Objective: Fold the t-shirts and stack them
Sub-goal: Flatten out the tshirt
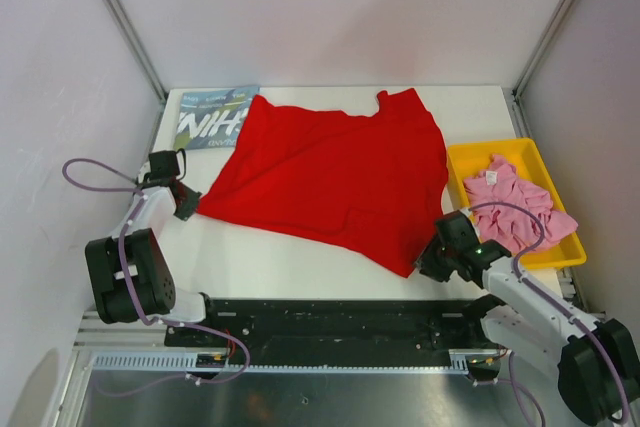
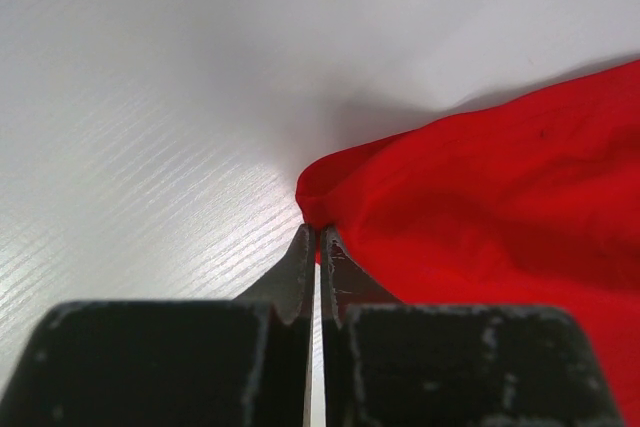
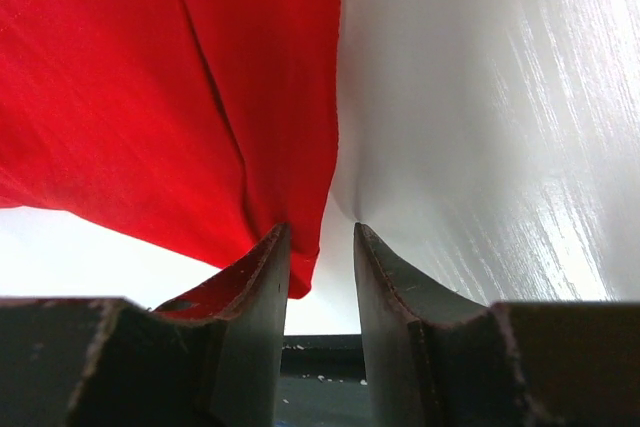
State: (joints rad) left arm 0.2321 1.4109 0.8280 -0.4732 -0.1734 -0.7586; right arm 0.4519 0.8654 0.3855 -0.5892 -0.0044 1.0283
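Tray: the yellow tray [image 1: 470, 154] holds the crumpled pink shirt [image 1: 510, 202].
Red shirt [image 1: 330, 172]: spread just left of the tray.
Blue shirt [image 1: 210, 119]: farther left, partly covered.
Your left claw [image 1: 188, 202]: clamped on the red shirt's corner.
Your right claw [image 1: 428, 262]: fingers apart beside the tray.

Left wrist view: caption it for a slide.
Left gripper closed on a bunched corner of the red shirt, white table behind.

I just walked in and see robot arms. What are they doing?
Two robot arms are working on the red t-shirt, spread on the table. The left jaws pinch its left corner; the right jaws sit slightly apart at its near right corner. A pink shirt waits in the yellow tray; a blue shirt lies at the far left.
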